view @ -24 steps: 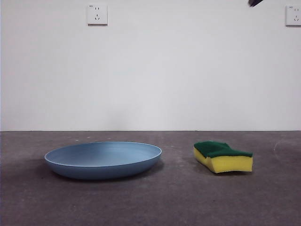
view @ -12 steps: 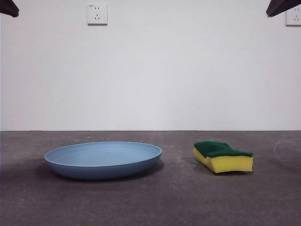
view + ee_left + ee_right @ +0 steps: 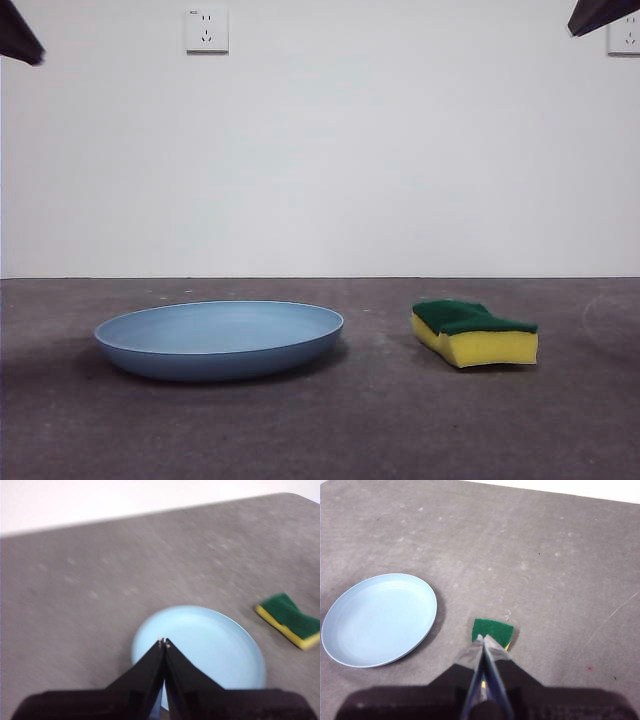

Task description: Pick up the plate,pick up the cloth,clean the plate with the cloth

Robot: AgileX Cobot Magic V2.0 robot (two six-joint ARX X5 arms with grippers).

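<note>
Hovering high above the plate [image 3: 219, 340], the left gripper [image 3: 163, 642] has its jaws pressed together. The right gripper [image 3: 483, 638], likewise closed, hangs over the cloth [image 3: 474, 333].

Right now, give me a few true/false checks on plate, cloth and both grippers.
1. The plate lies flat on the table, empty. True.
2. The cloth rests inside the plate. False: it lies on the table beside the plate, apart from it.
3. The cloth has its green layer facing up. True.
4. The left gripper is shut on the plate's rim. False: its jaws are shut on nothing, hanging above the plate.
5. The right gripper holds the cloth. False: it is shut and empty, above the cloth.
6. Two wall sockets show on the white wall. True.
</note>
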